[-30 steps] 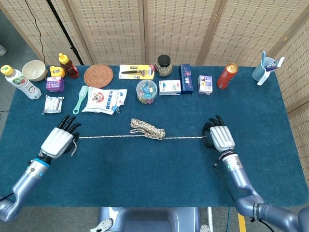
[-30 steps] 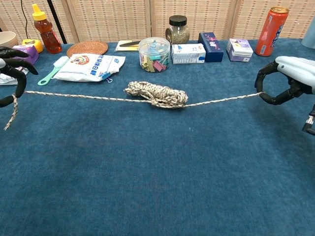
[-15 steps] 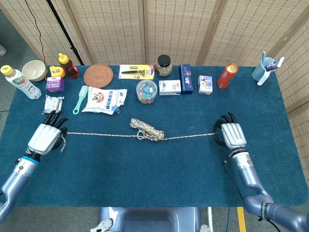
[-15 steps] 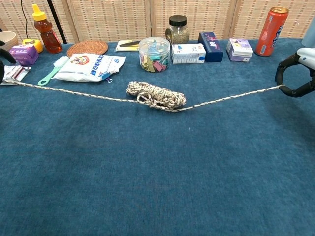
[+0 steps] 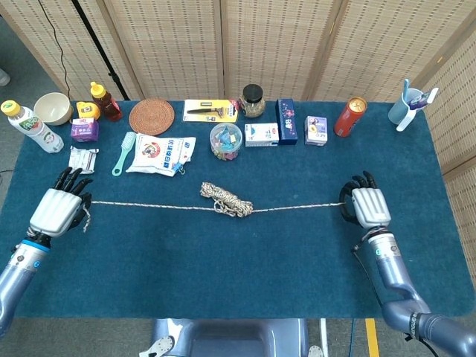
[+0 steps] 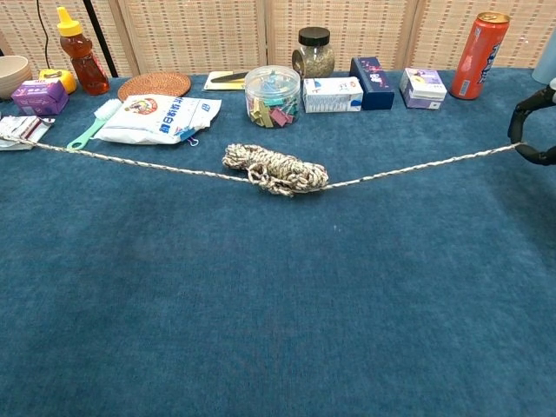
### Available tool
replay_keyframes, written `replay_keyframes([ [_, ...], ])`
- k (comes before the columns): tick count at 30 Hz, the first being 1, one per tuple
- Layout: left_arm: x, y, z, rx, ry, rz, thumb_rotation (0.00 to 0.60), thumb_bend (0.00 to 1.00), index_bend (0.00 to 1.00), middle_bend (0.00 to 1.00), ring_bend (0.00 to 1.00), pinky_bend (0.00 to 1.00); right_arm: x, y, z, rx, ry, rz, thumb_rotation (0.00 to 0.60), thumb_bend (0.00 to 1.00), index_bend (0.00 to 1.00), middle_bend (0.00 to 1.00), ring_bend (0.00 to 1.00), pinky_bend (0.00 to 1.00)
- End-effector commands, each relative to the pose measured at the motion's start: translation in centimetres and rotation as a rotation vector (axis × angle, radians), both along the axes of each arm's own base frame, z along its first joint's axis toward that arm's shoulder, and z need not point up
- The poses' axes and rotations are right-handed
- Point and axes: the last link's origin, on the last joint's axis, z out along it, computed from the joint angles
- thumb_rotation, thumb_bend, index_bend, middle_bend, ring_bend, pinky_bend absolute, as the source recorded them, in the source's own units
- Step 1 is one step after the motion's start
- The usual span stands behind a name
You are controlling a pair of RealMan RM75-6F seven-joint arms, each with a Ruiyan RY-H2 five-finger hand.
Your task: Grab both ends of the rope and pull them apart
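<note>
A speckled rope (image 5: pixel 227 199) lies across the blue table with a tangled bundle (image 6: pixel 276 169) still at its middle. Its two strands run out straight to either side. My left hand (image 5: pixel 57 210) holds the rope's left end at the table's left edge, a short tail hanging beside it. My right hand (image 5: pixel 367 207) pinches the right end; in the chest view only its dark fingers (image 6: pixel 532 130) show at the right border. The left hand is out of the chest view.
Along the far side stand a snack bag (image 5: pixel 161 155), a green brush (image 5: pixel 123 152), a clip tub (image 5: pixel 225 140), a jar (image 5: pixel 253 100), boxes (image 5: pixel 262 134), a red can (image 5: pixel 350 116), a woven coaster (image 5: pixel 152 116) and bottles (image 5: pixel 30 126).
Both hands have moved outward, left hand leftward and right hand rightward, drawing the rope ends further apart. The strands have lengthened and the middle bundle has shrunk slightly.
</note>
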Motion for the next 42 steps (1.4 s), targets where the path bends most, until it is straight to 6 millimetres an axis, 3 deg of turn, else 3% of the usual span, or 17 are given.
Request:
replay_keyframes([
  [1,-0.7,-0.1,1.0,0.025,0.009,0.021,0.6,0.42,0.74,0.23,0.04,0.0,-0.7,0.0,0.7,-0.014,0.014,-0.014,0.6,0.55,0.69,0.38,0.18,0.01],
  [34,-4.2,-1.0,5.6,0.143,0.047,0.124,0.6,0.42,0.75,0.23,0.04,0.0,-4.2,0.7,4.5,-0.094,0.067,-0.094,0.6,0.56,0.69,0.38,0.19,0.01],
  [42,-2.6,-0.8,5.1,0.133,0.018,0.07,0.6,0.42,0.75,0.23,0.04,0.0,-2.8,0.9,4.5,-0.088,0.03,-0.048,0.6,0.56,0.69,0.38,0.19,0.01],
])
